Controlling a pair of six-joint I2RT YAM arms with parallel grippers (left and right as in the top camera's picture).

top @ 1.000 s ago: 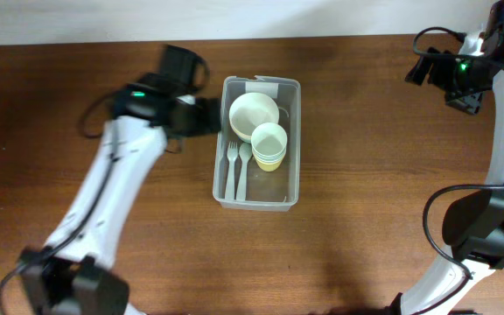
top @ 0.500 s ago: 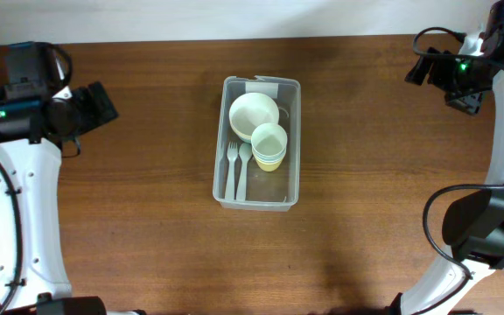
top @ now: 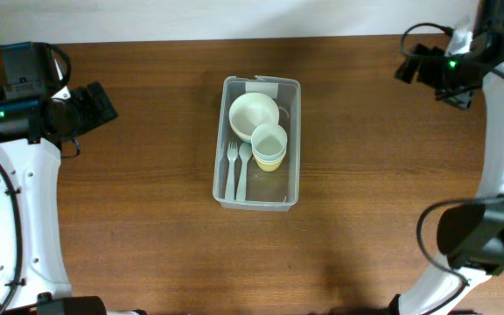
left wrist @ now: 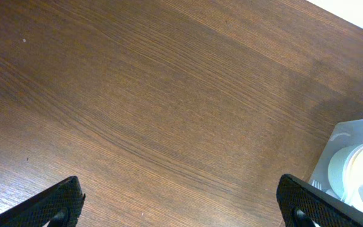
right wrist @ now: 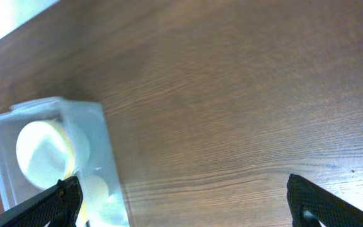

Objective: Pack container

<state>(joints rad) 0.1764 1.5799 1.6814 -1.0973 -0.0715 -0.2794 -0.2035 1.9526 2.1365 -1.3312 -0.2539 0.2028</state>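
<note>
The clear plastic container (top: 220, 140) stands mid-table, its white label at the far short end. Inside lie a pale bowl (top: 253, 112), stacked pastel cups (top: 269, 144) and a fork and a spoon. My left gripper (top: 101, 103) is open and empty at the far left, well away from the container; its wrist view (left wrist: 181, 205) shows bare wood between the fingertips (left wrist: 55, 203) and the container's corner (left wrist: 345, 142) at the right. My right gripper (top: 412, 63) is open and empty at the far right; its wrist view (right wrist: 184, 202) shows the container (right wrist: 96, 135) at the left.
The brown wooden table (top: 147, 227) carries nothing else. Its far edge meets a white wall (top: 234, 17). Black cables hang by both arms near the table's sides.
The left arm swung from beside the container's left wall out to the far left a second ago and has held still since. The right arm shifted slightly left.
</note>
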